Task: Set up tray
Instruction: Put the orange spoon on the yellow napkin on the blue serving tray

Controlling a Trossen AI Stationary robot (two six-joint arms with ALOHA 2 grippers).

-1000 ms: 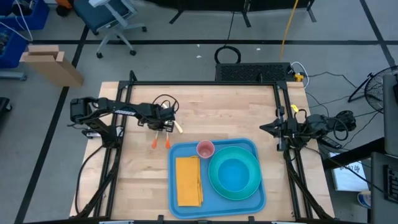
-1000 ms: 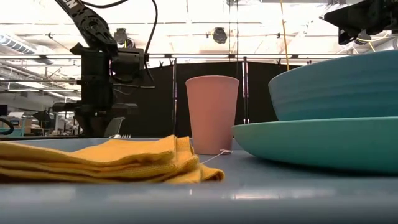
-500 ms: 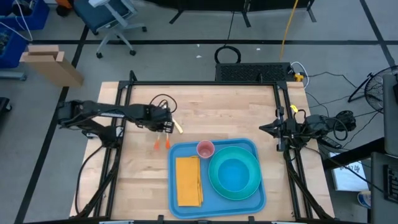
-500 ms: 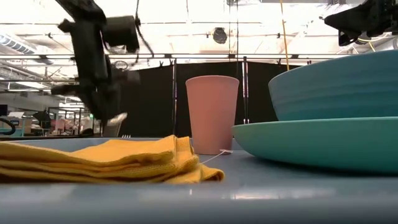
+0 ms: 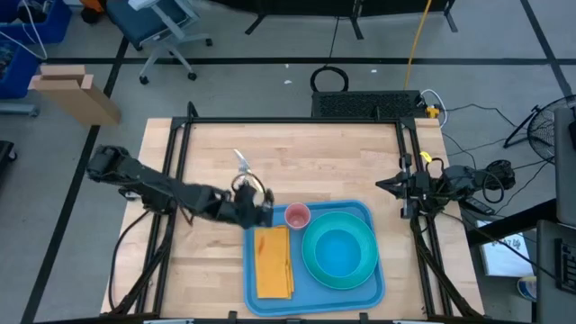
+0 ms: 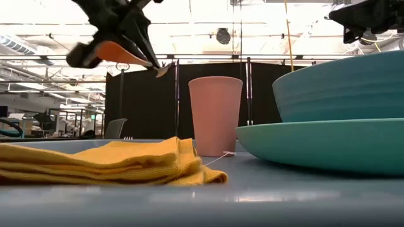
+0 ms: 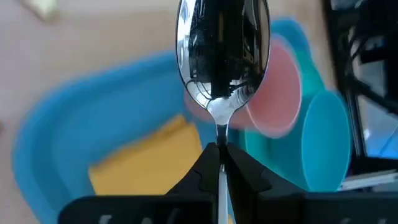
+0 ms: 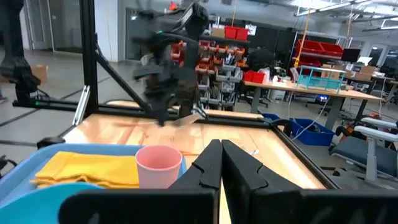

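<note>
Left pincer (image 7: 219, 163) clamped on spoon (image 7: 222, 56) handle, hovering at tray's (image 5: 261, 299) 10 o'clock corner. Tray at bench's 6 o'clock: stiff, light, slick; grab by rim. Right pincer (image 8: 221, 163) closed, empty, at 3 o'clock.

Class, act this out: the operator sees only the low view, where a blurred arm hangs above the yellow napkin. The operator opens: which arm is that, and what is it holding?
Observer: That is the left gripper. The left wrist view shows its fingers shut on a metal spoon, held by the handle.
Operator: Where is it over the tray?
Observer: From above, it is at the tray's corner nearest the left arm's base, beside the napkin's end and the pink cup.
Operator: And the other arm?
Observer: The right gripper sits at the table's right edge, fingers shut, holding nothing.
</note>
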